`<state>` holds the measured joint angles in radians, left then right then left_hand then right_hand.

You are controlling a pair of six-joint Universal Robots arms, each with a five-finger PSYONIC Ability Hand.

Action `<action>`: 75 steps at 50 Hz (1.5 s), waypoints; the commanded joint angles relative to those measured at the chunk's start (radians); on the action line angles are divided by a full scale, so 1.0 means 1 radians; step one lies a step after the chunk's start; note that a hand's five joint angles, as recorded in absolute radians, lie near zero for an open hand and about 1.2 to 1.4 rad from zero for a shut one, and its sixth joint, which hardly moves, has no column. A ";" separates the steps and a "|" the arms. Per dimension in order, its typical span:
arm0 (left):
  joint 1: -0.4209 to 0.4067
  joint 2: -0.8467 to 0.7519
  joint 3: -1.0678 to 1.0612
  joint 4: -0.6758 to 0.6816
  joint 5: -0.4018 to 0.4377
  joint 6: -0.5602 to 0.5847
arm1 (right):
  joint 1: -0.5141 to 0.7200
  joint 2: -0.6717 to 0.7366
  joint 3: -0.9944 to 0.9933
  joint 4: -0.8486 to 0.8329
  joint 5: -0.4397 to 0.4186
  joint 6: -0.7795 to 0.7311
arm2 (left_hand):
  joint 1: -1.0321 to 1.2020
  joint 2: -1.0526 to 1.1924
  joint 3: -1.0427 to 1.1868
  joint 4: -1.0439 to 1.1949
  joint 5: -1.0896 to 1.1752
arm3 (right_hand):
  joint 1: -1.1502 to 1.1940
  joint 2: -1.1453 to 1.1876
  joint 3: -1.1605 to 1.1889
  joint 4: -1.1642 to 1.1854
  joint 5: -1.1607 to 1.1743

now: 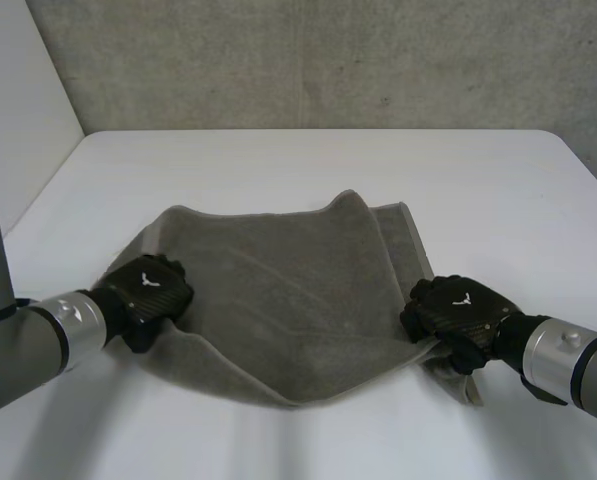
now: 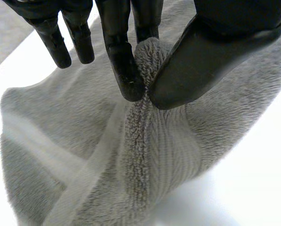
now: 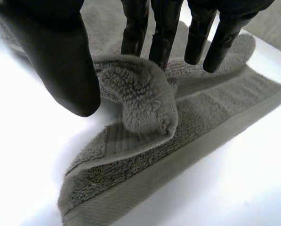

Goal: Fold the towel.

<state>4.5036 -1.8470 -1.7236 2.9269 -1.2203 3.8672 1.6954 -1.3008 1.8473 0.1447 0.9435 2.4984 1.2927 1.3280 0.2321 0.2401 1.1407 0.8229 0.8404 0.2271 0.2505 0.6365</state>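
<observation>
A grey towel (image 1: pixel 278 300) lies partly folded on the white table (image 1: pixel 308 170), with a raised fold running toward its far right corner. My left hand (image 1: pixel 148 290) is at the towel's left edge. In the left wrist view a finger (image 2: pixel 124 70) and the thumb (image 2: pixel 196 61) pinch a ridge of towel (image 2: pixel 154 155) between them. My right hand (image 1: pixel 458 315) is at the towel's near right corner. In the right wrist view its fingers (image 3: pixel 164 33) are straight and the thumb (image 3: pixel 60 56) stands apart, with a loose roll of towel (image 3: pixel 135 99) lying between them.
The table's bare top stretches behind the towel to a grey wall. A strip of table lies in front of the towel's near edge. Both forearms reach in from the near corners.
</observation>
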 commanded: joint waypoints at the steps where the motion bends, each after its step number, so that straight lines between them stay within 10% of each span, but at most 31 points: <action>1: 0.035 0.046 -0.010 0.069 -0.082 -0.092 | -0.006 0.008 -0.011 -0.005 0.026 0.065 | 0.104 0.068 -0.058 -0.066 0.081 | -0.024 -0.042 -0.053 -0.076 -0.013; 34: 0.210 0.203 -0.114 0.152 -0.082 -0.206 | 0.006 0.103 -0.028 -0.105 0.120 0.258 | 0.104 0.068 -0.058 -0.066 0.081 | 0.002 -0.016 -0.053 -0.076 0.014; 53: 0.218 0.301 -0.129 0.150 -0.079 -0.284 | -0.005 0.008 -0.036 0.093 0.044 0.206 | 0.104 0.068 -0.058 -0.066 0.081 | 0.573 0.556 -0.053 -0.076 0.585; 68: 0.117 -0.004 0.209 0.250 -0.149 -0.373 | 0.062 0.158 -0.668 0.217 0.107 0.138 | 0.104 0.068 -0.058 -0.066 0.081 | 0.573 0.556 -0.053 -0.076 0.585; 75: 0.037 -0.199 0.638 0.248 -0.315 -0.391 | 0.156 0.262 -1.046 -0.075 0.260 0.223 | 0.104 0.068 -0.058 -0.066 0.081 | 0.573 0.556 -0.053 -0.076 0.585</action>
<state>4.5946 -1.9230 -1.3881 3.1752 -1.4219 3.4919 1.7933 -1.0957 1.0506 0.3007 1.0975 2.6505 1.2953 1.3447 0.2321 0.2401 1.1514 1.3270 1.3089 0.2271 0.2505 1.1668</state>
